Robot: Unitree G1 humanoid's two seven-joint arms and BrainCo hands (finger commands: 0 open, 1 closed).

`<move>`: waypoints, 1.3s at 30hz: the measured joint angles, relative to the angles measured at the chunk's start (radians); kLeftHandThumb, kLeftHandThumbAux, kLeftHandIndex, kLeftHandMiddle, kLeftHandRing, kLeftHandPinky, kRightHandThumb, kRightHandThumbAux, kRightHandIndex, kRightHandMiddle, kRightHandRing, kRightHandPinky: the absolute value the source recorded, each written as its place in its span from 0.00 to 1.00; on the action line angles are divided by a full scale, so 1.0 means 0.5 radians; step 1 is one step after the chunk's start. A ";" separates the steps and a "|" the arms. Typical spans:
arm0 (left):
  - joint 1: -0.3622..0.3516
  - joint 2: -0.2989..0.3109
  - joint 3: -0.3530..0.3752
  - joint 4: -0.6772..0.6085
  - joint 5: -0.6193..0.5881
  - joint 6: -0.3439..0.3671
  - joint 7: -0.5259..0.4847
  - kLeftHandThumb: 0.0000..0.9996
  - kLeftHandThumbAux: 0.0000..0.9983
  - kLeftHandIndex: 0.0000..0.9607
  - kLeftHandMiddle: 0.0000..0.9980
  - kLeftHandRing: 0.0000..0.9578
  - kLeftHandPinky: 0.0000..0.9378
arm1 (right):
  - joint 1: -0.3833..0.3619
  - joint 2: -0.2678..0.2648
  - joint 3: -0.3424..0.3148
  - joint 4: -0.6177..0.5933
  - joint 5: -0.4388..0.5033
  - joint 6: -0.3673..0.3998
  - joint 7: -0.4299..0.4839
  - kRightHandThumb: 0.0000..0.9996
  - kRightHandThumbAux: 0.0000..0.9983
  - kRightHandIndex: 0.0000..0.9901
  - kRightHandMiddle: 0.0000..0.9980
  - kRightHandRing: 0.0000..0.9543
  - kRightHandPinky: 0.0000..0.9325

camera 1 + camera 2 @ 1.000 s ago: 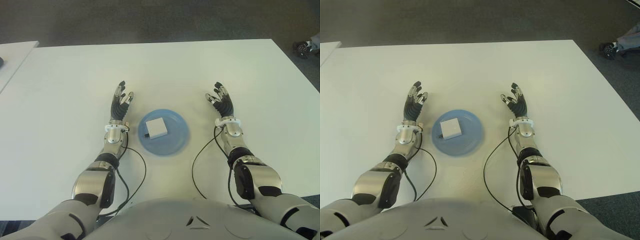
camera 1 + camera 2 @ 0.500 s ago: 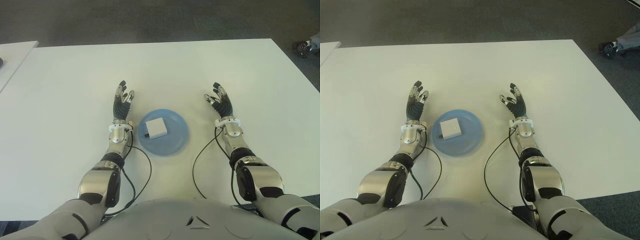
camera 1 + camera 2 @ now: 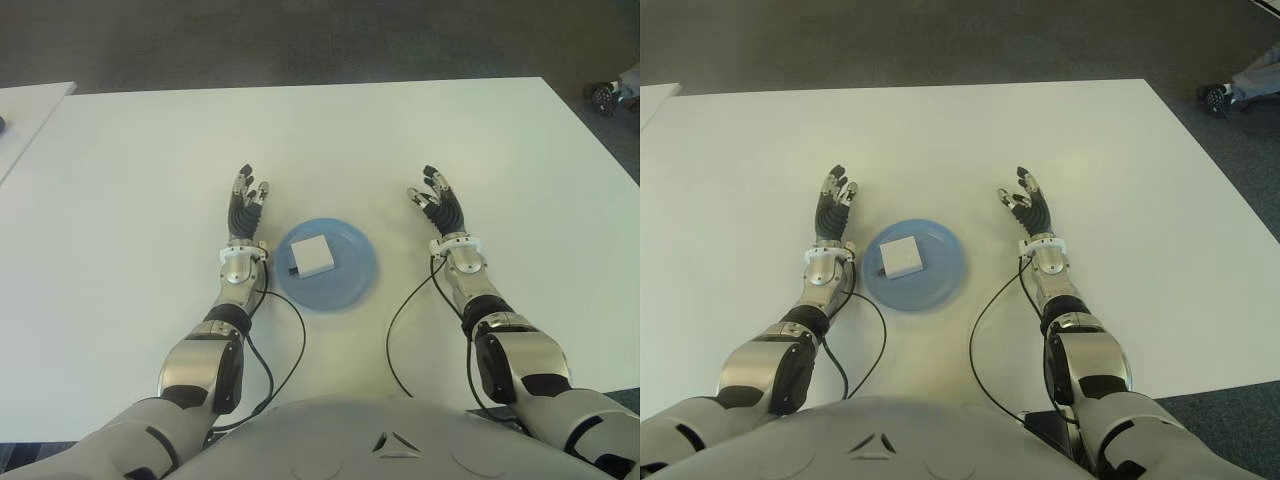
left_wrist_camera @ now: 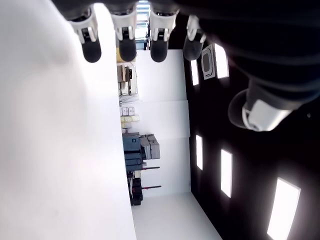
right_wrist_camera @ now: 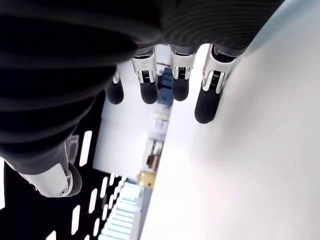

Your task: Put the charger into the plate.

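Left eye view: the charger (image 3: 313,257), a white block, lies flat inside the blue plate (image 3: 355,282), a bit toward the plate's left half, with what looks like its plug end pointing left. The plate sits on the white table (image 3: 130,180), centred in front of the robot. Left hand (image 3: 243,211) shows just beside the plate's left rim, not touching it, fingers stretched out forward, nothing in it. Right hand (image 3: 440,207) shows well apart from the plate on its right side, fingers also extended, empty. Black cables run from both wrists across the table toward the body.

Right eye view: same layout. Charger fully within the rim, no part overhanging. Neither hand is over the plate.

Left wrist view: four fingertips (image 4: 91,51) in a straight row plus the thumb off to one side, all spread, nothing between them. White tabletop alongside, room background beyond. No charger or plate visible here.

Right wrist view: fingertips (image 5: 205,109) straight and separated, thumb apart, nothing held. Tabletop next to them, nothing else of the task in frame.

Status, my read: placement looks done. Charger is in the plate, both hands are open and clear of it. Nothing left that I can see except maybe parking the arms. Can't tell from these views whether the right hand touches the table.
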 measured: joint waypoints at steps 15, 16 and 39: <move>0.010 0.032 -0.021 -0.042 0.012 0.082 -0.158 0.09 0.52 0.00 0.00 0.00 0.00 | 0.001 -0.019 0.084 -0.001 -0.038 -0.021 -0.012 0.21 0.60 0.00 0.00 0.01 0.07; 0.011 0.033 -0.021 -0.045 0.011 0.085 -0.174 0.09 0.52 0.00 0.00 0.00 0.00 | 0.001 -0.020 0.086 -0.001 -0.038 -0.021 -0.012 0.22 0.61 0.00 0.00 0.01 0.07; 0.029 0.068 -0.019 -0.099 -0.028 0.194 -0.408 0.08 0.49 0.00 0.00 0.00 0.00 | 0.000 -0.026 0.132 -0.001 -0.038 -0.021 -0.024 0.17 0.63 0.00 0.01 0.02 0.06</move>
